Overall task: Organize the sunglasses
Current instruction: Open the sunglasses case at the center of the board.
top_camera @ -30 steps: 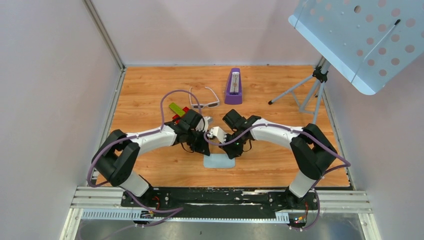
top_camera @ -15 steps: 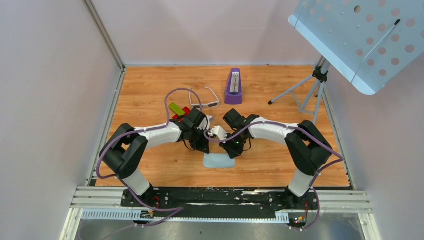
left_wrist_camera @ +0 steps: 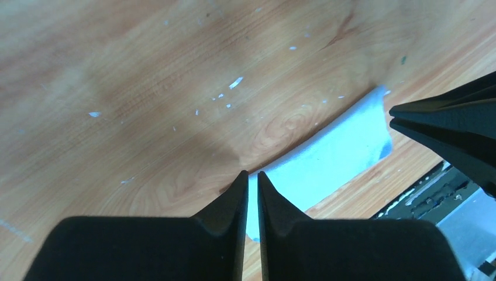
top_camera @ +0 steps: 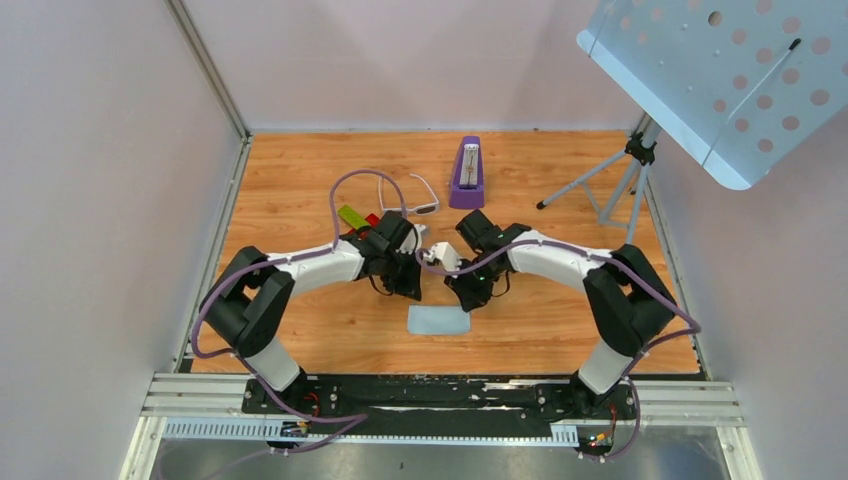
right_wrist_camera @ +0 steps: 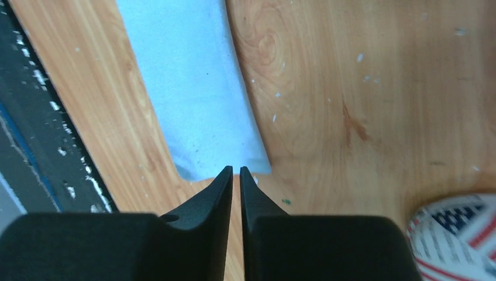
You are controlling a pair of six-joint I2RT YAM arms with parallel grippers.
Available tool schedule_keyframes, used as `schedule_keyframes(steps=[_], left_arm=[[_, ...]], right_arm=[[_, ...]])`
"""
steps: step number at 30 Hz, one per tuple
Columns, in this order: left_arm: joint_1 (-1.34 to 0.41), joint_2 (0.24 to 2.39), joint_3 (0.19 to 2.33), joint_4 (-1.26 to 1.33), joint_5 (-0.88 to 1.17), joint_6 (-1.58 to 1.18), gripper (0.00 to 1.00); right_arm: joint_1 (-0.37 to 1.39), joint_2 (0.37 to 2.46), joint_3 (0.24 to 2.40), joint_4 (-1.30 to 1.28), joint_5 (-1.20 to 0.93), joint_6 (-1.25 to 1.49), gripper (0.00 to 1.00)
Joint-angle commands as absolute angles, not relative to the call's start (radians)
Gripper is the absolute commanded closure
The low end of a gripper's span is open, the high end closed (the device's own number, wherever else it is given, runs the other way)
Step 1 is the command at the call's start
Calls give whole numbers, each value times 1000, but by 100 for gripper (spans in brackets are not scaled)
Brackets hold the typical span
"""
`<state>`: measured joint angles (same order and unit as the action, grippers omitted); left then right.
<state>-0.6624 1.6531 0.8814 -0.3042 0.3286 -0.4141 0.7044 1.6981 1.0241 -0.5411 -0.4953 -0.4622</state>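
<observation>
Sunglasses (top_camera: 424,209): laid on the counter (top_camera: 560,330) with arms unfolded, beyond both robot arms, beside a purple metronome (top_camera: 466,176), and touched by neither pincer. Left pincer (left_wrist_camera: 252,175): fingers pressed together, nothing held, poised over the edge of a blue cloth (left_wrist_camera: 333,155). Right pincer (right_wrist_camera: 236,171): likewise closed and empty, set above the cloth's corner; a case (right_wrist_camera: 456,234) is seen nearby.
</observation>
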Motion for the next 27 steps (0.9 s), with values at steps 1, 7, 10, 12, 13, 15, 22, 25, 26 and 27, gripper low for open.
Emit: schedule_keyframes(steps=[1, 7, 10, 12, 13, 15, 22, 25, 26, 27], left_arm=[[-655, 1549, 959, -340, 275, -382, 85], [-654, 1492, 998, -344, 227, -376, 64], [-654, 1456, 965, -311, 190, -406, 53], [-655, 1429, 933, -291, 172, -425, 46], [-655, 1414, 917, -283, 168, -431, 44], [-655, 1387, 891, -274, 170, -438, 40], [-655, 1328, 828, -280, 183, -440, 35], [-655, 1316, 819, -292, 185, -431, 35], [-654, 1314, 819, -296, 186, -426, 35], [-655, 1310, 819, -301, 184, -419, 35]], right_arm=[[651, 1567, 1068, -627, -581, -463, 85], [526, 1512, 1133, -758, -537, -668, 69], [435, 1496, 1157, -775, -492, -852, 39], [411, 1506, 1174, -799, -430, -1005, 32], [408, 1519, 1185, -818, -391, -1077, 31], [405, 1545, 1198, -847, -328, -1197, 30], [396, 1604, 1233, -847, -295, -1413, 28], [397, 1656, 1257, -848, -283, -1430, 25], [396, 1672, 1260, -849, -282, -1434, 23], [397, 1686, 1262, -853, -283, -1441, 23]])
